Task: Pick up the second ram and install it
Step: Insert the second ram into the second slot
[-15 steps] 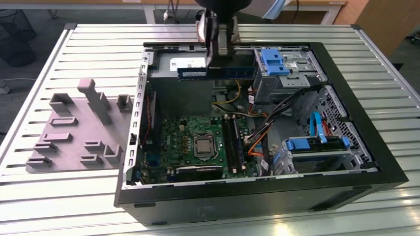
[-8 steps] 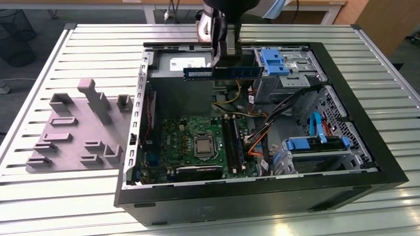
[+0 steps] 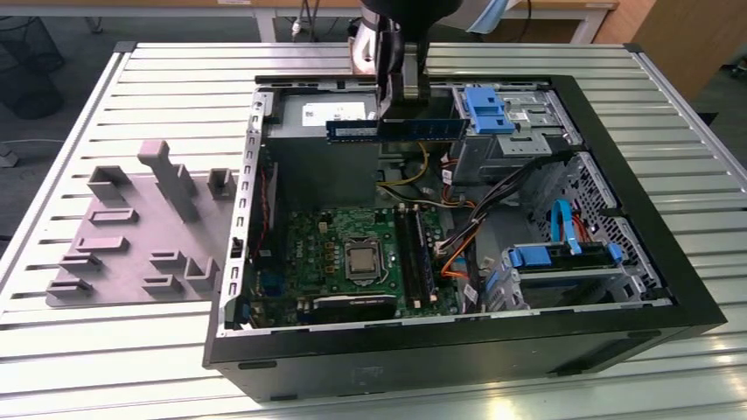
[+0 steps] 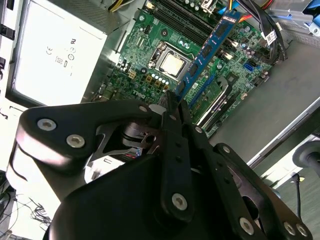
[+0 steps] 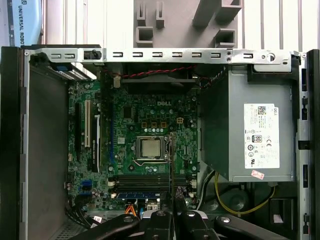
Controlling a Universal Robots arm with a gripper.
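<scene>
A: Where is the second ram (image 3: 438,128)?
B: Clamped in the closed gripper (image 3: 401,118), high above the motherboard (image 3: 338,249).
A: Risk?
B: Coming down tilted, I judge it could miss the black slots (image 3: 411,249) or snag the cables (image 3: 467,234)

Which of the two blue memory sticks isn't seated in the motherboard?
The long blue-green ram stick clamped in the hand, above the open case; the other blue stick sits in the green motherboard.
</scene>
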